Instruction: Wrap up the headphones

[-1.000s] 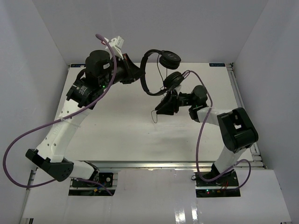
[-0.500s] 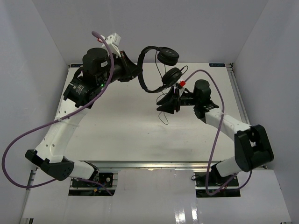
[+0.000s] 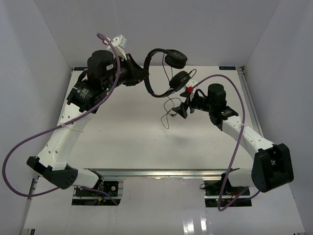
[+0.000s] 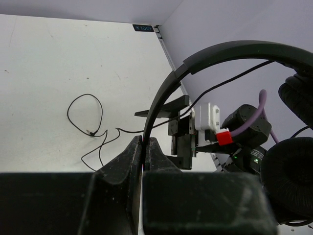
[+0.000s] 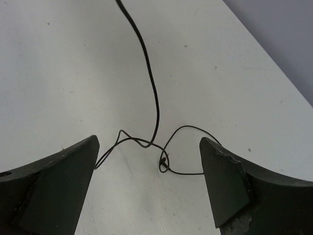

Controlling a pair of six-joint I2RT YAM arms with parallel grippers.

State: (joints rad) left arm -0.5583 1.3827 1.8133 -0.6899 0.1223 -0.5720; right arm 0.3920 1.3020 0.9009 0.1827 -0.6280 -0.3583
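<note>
The black headphones (image 3: 157, 73) hang in the air over the back of the table, and my left gripper (image 3: 143, 78) is shut on the thin headband (image 4: 215, 53). Both round earcups (image 3: 179, 78) dangle to the right of it. The thin black cord (image 3: 169, 108) drops from the earcups and lies in loose loops on the table (image 5: 168, 159). My right gripper (image 3: 181, 111) stands open just right of the cord, above the loops, its fingers (image 5: 234, 186) wide apart with nothing between them.
Thick purple cables (image 3: 29, 142) trail off both arms. The white table (image 3: 127, 142) is walled at the back and sides. In the left wrist view the right arm's head (image 4: 210, 132) shows just behind the headband.
My right gripper has opened wide and let the cord go; its end now lies looped on the table. The right arm has stretched out to the right. The left arm has hardly moved.
</note>
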